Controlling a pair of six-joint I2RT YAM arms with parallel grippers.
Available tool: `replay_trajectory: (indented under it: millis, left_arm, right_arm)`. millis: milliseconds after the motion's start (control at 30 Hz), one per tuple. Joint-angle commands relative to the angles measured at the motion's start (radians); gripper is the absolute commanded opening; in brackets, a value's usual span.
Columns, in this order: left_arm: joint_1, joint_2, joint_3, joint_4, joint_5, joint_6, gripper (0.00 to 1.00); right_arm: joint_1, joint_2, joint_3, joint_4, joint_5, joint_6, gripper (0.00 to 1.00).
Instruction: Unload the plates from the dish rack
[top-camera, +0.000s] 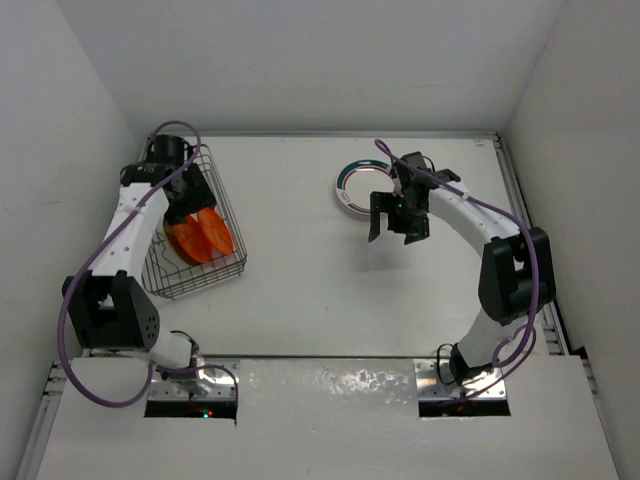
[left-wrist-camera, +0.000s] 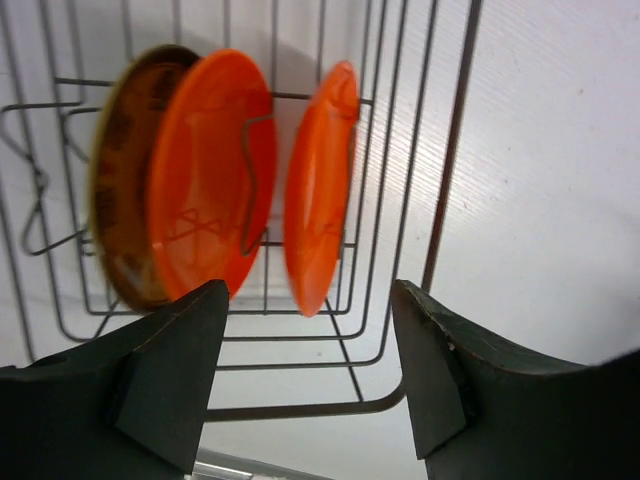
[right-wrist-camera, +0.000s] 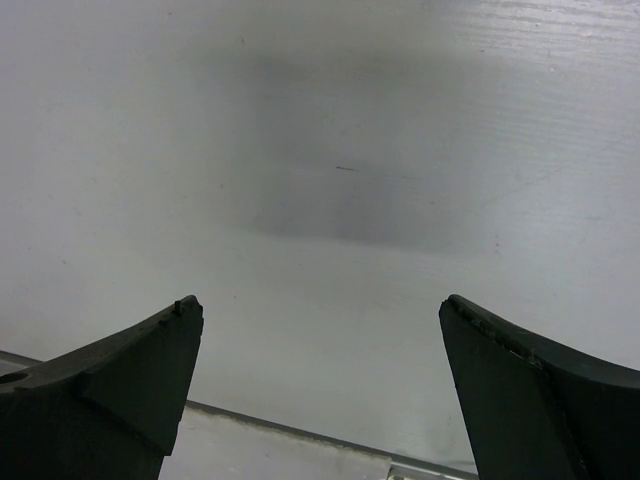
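The dish rack (top-camera: 190, 290) is a grey wire basket at the table's left. Three plates stand upright in it: a plain orange plate (left-wrist-camera: 205, 180), a second orange plate (left-wrist-camera: 320, 185) seen edge-on to its right, and a brown patterned plate (left-wrist-camera: 120, 190) behind them. My left gripper (left-wrist-camera: 310, 365) hangs open above the rack, just short of the edge-on plate, with only rack wire (left-wrist-camera: 440, 180) between its jaws. A white plate with a teal rim (top-camera: 358, 187) lies flat on the table at the back centre. My right gripper (top-camera: 395, 228) is open and empty just in front of it, over bare table (right-wrist-camera: 330, 150).
White walls (top-camera: 60, 120) enclose the table on the left, back and right. A metal rail (top-camera: 520, 200) runs along the right edge. A metal strip (top-camera: 330, 375) crosses the near edge between the two arm bases.
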Motion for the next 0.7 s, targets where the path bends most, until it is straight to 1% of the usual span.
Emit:
replay_trajectory:
  millis: [0,33,67,133,167,233,267,333,367,400,633,667]
  left_arm:
    - [-0.031,0.047,0.046,0.053,-0.002,-0.018,0.62]
    - [-0.069,0.076,0.052,0.038,-0.029,-0.016,0.61]
    - [-0.075,0.092,0.063,0.029,-0.067,-0.013,0.6]
    - [-0.081,0.133,0.073,0.004,-0.102,-0.012,0.55]
    - [-0.084,0.141,0.073,-0.008,-0.133,-0.009,0.54]
    - [-0.087,0.152,0.073,-0.016,-0.157,-0.005,0.5]
    - [-0.089,0.153,0.069,-0.014,-0.168,-0.002,0.46]
    - [-0.09,0.159,0.069,-0.013,-0.176,0.008,0.33]
    - [-0.09,0.164,0.07,-0.011,-0.176,0.013,0.26]
    - [-0.09,0.175,0.072,-0.014,-0.181,0.015,0.16]
    - [-0.1,0.215,0.128,-0.063,-0.223,0.048,0.1]
    - [-0.1,0.218,0.136,-0.073,-0.237,0.053,0.04]
  right_arm:
    - [0.002,-0.046,0.008,0.032,-0.021,-0.021,0.99]
    - [0.002,-0.049,0.011,0.029,-0.019,-0.026,0.99]
    - [0.002,-0.049,0.012,0.024,-0.018,-0.026,0.99]
    - [0.002,-0.052,0.021,0.018,-0.021,-0.026,0.99]
    - [0.002,-0.052,0.026,0.012,-0.024,-0.026,0.99]
    - [0.001,-0.054,0.04,0.006,-0.024,-0.026,0.99]
    - [0.002,-0.055,0.043,0.003,-0.022,-0.026,0.99]
    - [0.002,-0.057,0.055,-0.004,-0.021,-0.026,0.99]
    - [0.002,-0.055,0.058,-0.005,-0.019,-0.025,0.99]
    - [0.002,-0.055,0.064,-0.007,-0.021,-0.023,0.99]
    - [0.002,-0.061,0.089,-0.027,-0.005,-0.023,0.99]
    - [0.002,-0.064,0.089,-0.028,-0.004,-0.023,0.99]
